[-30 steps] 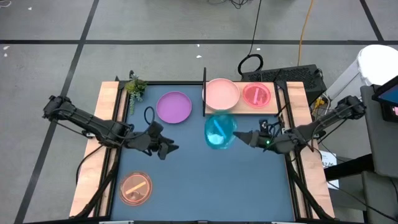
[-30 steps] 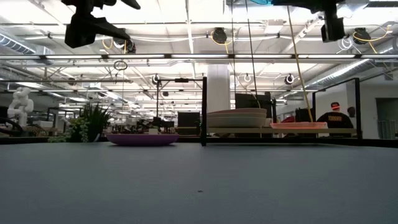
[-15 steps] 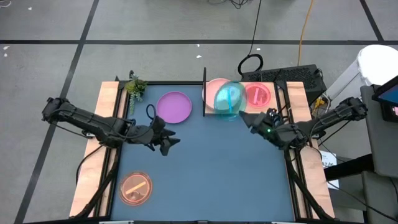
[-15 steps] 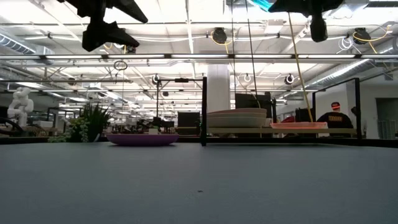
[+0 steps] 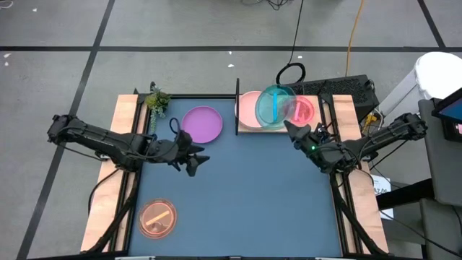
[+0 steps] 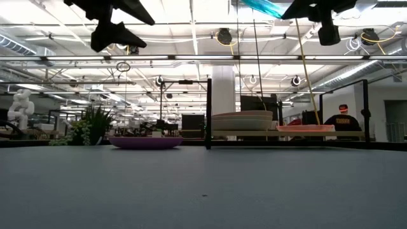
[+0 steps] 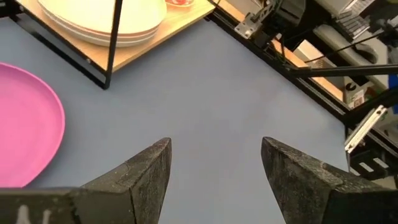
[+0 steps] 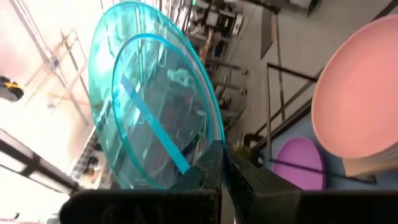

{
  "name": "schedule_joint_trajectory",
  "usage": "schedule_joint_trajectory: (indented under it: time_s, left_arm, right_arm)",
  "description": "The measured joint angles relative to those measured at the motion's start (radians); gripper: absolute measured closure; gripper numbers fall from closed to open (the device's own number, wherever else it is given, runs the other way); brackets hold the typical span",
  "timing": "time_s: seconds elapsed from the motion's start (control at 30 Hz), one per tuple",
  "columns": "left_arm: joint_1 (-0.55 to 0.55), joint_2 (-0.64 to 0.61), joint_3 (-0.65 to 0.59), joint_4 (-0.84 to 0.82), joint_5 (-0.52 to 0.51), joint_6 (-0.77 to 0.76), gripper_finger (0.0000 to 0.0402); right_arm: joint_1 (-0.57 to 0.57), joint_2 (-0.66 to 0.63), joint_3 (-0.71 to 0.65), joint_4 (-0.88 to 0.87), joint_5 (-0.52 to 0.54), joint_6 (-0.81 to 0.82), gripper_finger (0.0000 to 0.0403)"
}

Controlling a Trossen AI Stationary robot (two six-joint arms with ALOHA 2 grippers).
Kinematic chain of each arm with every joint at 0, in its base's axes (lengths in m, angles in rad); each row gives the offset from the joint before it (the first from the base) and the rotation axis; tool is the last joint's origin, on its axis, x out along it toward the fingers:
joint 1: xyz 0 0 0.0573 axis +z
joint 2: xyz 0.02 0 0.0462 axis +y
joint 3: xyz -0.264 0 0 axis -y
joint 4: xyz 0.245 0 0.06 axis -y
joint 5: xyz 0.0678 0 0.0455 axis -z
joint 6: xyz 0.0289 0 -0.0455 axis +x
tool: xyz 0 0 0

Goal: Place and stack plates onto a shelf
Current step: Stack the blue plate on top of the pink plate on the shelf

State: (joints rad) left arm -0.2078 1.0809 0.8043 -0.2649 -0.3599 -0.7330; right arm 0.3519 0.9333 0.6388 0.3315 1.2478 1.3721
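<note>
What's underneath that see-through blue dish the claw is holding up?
Below the cyan dish lies the wooden shelf, with the pink plate and magenta dish partly showing. The shelf between them is covered.

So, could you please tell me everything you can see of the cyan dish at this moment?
The cyan dish is round, translucent plastic with a raised rim and a straight bar-like ridge across its inside. The right gripper is shut on its edge and holds it tilted in the air, well clear of the table, over the shelf, between the pink plate and the magenta dish. Nothing but the gripper touches it.
</note>
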Motion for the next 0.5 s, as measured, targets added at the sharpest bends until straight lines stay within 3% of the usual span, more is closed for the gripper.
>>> schedule_joint_trajectory:
  time_s: [0.27,0.5]
  left_arm:
    - [0.025,-0.003,0.0,0.016,-0.001,-0.005,0.0149]
    - [0.04,-0.003,0.0,0.025,-0.003,0.003,0.0149]
  right_arm:
    - [-0.022,-0.007,0.0,-0.011,0.136,-0.028,0.0403]
    - [-0.101,-0.013,0.0,-0.03,0.141,-0.019,0.0403]
